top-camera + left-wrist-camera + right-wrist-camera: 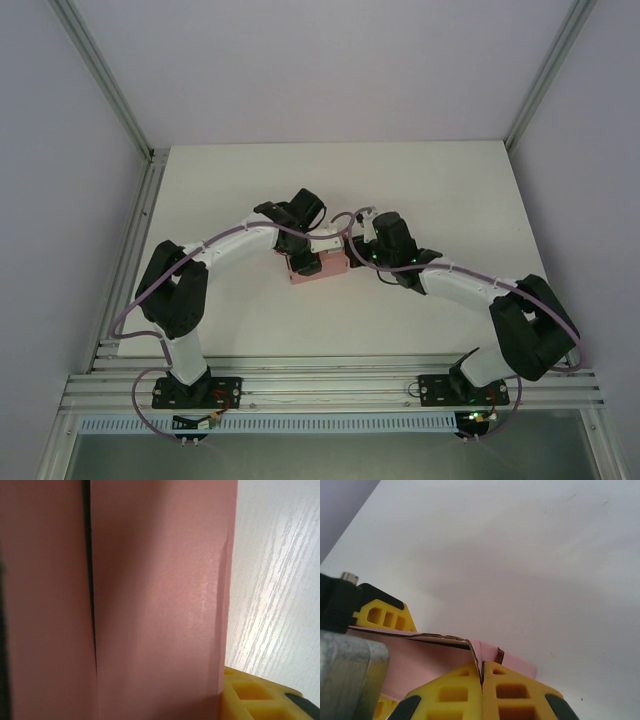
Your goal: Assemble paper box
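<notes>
The left arm [230,243] and the right arm [465,285] are built alike — white tubular links between bulky black joint housings, each mounted on a black base plate [195,392]. A lilac cable [125,315] runs along each arm, strapped to the links in places. A small green light [472,414] glows at the right base. The right gripper [481,677] has fingers [452,695] of yellow plastic, moulded with square pockets and cornered in black — a brushed grey metal block [347,675] sits beside them

A white table [430,190] sits between pale grey walls [60,200], with aluminium rails [330,385] along its near and left edges.
</notes>
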`<state>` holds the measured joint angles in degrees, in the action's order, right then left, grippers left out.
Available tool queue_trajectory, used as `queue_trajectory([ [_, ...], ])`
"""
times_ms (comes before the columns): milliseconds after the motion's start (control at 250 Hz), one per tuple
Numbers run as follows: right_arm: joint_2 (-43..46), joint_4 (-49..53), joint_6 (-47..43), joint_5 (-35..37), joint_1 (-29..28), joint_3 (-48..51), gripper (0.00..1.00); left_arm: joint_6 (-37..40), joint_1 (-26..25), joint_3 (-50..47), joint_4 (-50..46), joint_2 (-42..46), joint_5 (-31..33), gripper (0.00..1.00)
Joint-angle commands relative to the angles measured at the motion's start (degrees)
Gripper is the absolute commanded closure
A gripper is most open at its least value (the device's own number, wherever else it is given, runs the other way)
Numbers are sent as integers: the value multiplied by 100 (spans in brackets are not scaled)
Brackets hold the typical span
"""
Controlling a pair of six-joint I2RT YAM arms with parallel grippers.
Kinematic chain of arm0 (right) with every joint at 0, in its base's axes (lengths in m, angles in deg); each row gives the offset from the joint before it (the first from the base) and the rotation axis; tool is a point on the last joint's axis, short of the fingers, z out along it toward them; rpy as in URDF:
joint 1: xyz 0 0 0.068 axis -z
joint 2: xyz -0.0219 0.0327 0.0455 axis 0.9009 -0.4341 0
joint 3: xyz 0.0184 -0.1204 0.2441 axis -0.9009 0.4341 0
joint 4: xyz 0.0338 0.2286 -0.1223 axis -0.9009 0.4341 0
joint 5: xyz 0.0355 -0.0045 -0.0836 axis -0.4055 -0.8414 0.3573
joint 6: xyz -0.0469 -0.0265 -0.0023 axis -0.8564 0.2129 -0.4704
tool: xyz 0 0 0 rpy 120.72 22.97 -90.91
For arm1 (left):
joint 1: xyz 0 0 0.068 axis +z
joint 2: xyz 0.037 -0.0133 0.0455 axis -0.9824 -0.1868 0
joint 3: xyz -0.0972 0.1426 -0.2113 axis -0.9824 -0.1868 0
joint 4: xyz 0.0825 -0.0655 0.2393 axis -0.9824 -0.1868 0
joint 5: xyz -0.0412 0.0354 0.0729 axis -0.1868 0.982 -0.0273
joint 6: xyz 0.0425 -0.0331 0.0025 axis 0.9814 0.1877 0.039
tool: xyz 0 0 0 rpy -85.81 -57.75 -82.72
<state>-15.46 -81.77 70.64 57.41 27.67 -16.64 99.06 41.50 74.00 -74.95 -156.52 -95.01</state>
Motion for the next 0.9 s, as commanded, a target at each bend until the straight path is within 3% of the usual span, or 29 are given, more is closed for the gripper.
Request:
queue_trajectory([
  [0,-249,332,5,-90,-253,479,100,96,-94,36,784,-121,-143,56],
  [315,-337,190,-2,985,-705,723,100,-310,-96,110,1006,50,125,48],
  [543,-385,193,117,1236,-817,801,100,-562,-94,119,1110,261,373,41],
  [751,-235,349,159,1401,-826,696,100,-750,-94,16,990,879,601,15],
  [811,-193,474,239,1453,-827,616,100,-883,-94,-119,1035,1140,681,1],
  [899,-117,780,410,1651,-865,420,100,-1180,-78,-493,1218,1596,910,0],
])
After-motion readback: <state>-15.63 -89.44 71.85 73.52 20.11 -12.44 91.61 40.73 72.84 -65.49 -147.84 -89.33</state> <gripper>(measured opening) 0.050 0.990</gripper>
